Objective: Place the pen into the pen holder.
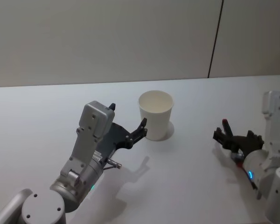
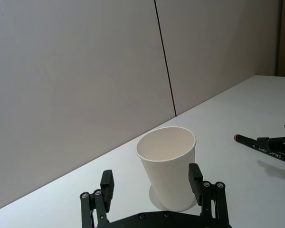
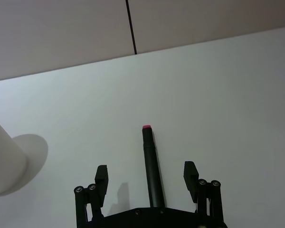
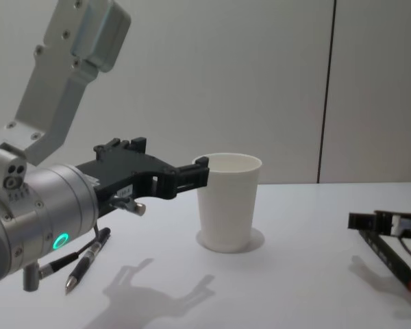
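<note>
1. Looming closest to me, the left arm (image 4: 41, 205) is hanging over the table on the pen holder's left. Its left gripper (image 2: 151, 175) is facing the cup with jaws spread wide. One fingertip is sitting just beside the cup wall; I cannot tell whether it is touching.
2. Under everything, the white table (image 1: 46, 107) is carrying the pen holder near its middle.
3. Standing upright with its mouth open to the ceiling, the pen holder (image 1: 155, 114) is a plain white paper cup with nothing showing inside. I am guessing it is light and thin-walled, so a sideways knock would tip or dent it.
4. Well to the pen holder's right, the right gripper (image 3: 146, 171) is hovering low with jaws apart, straddling the pen without clamping it.
5. Between those fingers the pen (image 3: 149, 142) is pointing its red end away from the robot, well right of the pen holder and not yet in it. It is looking stiff, light and smooth, likely to roll, so I would pinch across the barrel near mid-length.
6. Left of the pen holder, beneath the left arm, one other pen is lying on the table.
</note>
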Tool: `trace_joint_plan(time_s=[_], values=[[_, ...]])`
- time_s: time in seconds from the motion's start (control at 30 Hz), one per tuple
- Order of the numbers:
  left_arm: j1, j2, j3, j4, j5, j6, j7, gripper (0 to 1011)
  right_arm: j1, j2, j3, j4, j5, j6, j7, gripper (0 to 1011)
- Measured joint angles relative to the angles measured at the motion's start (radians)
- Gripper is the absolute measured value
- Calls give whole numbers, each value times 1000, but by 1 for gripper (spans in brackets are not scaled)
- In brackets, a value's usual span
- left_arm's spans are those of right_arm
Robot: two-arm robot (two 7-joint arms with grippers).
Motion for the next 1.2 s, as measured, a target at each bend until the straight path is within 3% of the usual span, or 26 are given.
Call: trace_joint_plan(time_s=[0.57,0.8,1.07,1.2], values=[[0,0,0,0,0,0,0,1004,34,-38,-1,77,16,25,-2,972],[0,0,0,0,0,0,0,1004,37,-46,2,89,22,34,-10,813],[0,0,0,0,0,0,0,1004,40,-54,10,93,32,58,-39,508],[0,0,0,0,0,0,0,1004,42,-57,13,93,37,74,-55,409]])
